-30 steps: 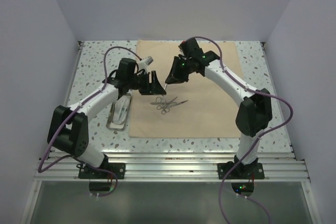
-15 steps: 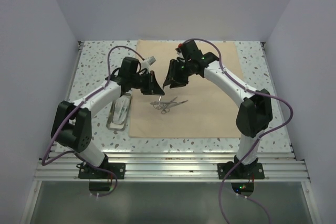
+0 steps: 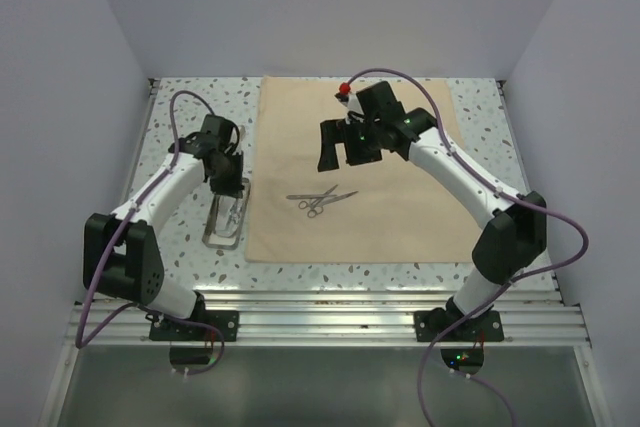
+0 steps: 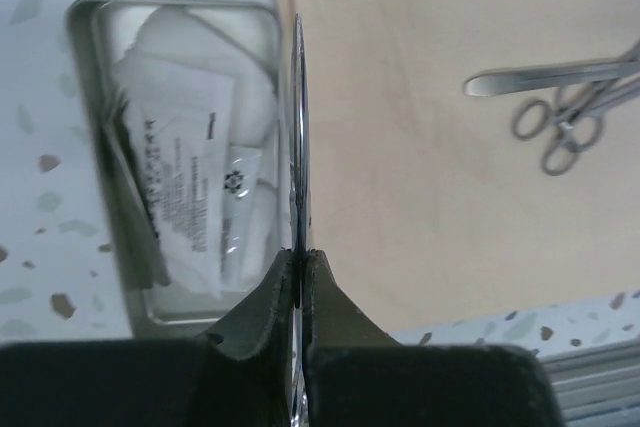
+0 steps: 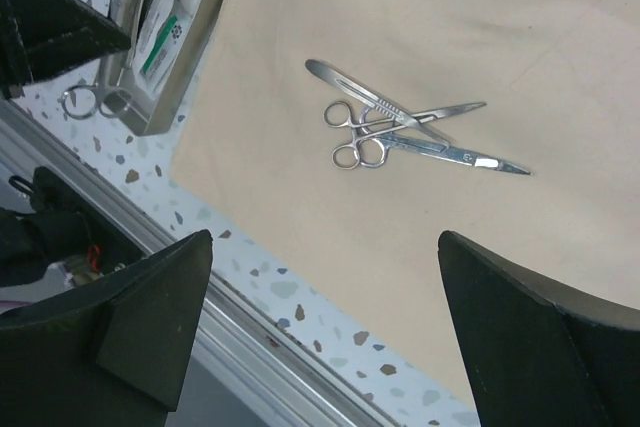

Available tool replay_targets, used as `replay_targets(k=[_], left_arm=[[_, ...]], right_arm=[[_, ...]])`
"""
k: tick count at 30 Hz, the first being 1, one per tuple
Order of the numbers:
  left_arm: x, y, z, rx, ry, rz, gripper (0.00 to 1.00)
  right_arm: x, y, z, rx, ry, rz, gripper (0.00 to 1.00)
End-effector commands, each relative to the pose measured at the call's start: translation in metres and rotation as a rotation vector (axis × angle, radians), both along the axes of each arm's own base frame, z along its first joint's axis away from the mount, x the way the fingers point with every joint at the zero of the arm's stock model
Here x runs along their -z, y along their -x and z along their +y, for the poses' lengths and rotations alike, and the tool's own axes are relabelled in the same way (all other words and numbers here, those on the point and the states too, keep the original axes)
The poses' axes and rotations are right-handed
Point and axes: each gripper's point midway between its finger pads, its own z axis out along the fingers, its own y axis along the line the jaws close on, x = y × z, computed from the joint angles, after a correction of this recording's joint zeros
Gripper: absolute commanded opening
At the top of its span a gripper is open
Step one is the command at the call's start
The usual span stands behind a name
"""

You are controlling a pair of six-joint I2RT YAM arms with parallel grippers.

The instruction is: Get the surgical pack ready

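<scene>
The beige cloth (image 3: 400,217) lies flat in the middle of the table. Crossed silver scissor-like instruments (image 3: 320,199) rest on it, seen also in the right wrist view as instruments (image 5: 400,127). Off the cloth's left edge sits the small steel tray (image 3: 225,219) holding white gauze packets (image 4: 180,157). My left gripper (image 4: 300,252) hangs over that tray, shut on a thin steel instrument (image 4: 297,127) seen edge-on. My right gripper (image 5: 325,237) hovers above the cloth (image 5: 500,37), open, with nothing between its fingers.
White walls close in the table on three sides. An aluminium rail (image 3: 330,312) runs along the near edge by the arm bases. A small red object (image 3: 345,88) shows just behind the right wrist, at the cloth's far edge.
The two grippers were together over the cloth. The left one shut on a steel instrument and swung left over the tray. The right one opened wide and drew back.
</scene>
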Motion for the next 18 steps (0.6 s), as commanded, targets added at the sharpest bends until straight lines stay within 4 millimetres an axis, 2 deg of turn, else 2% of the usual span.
replay_targets(k=[1, 5, 8, 12, 15, 17, 18], left_arm=[[0.004, 0.011, 0.046, -0.018, -0.226, 0.036, 0.00], [0.008, 0.012, 0.058, -0.003, -0.296, 0.063, 0.00], [0.015, 0.010, 0.054, 0.007, -0.276, 0.075, 0.00], [0.031, 0.017, 0.053, 0.015, -0.262, 0.116, 0.00], [0.040, 0.022, 0.052, 0.014, -0.251, 0.146, 0.00], [0.045, 0.024, 0.051, 0.003, -0.246, 0.167, 0.04], [0.046, 0.024, 0.052, 0.002, -0.250, 0.169, 0.13]], right_arm=[[-0.022, -0.003, -0.004, -0.121, 0.019, -0.211, 0.99], [-0.005, -0.001, -0.014, -0.191, 0.113, -0.249, 0.99], [0.002, -0.005, -0.017, -0.203, 0.154, -0.259, 0.99], [0.010, 0.000, -0.003, -0.264, 0.126, -0.234, 0.98], [0.036, 0.004, 0.002, -0.352, 0.211, -0.205, 0.91], [0.050, 0.009, 0.010, -0.419, 0.283, -0.232, 0.89], [0.060, 0.010, 0.012, -0.478, 0.324, -0.255, 0.89]])
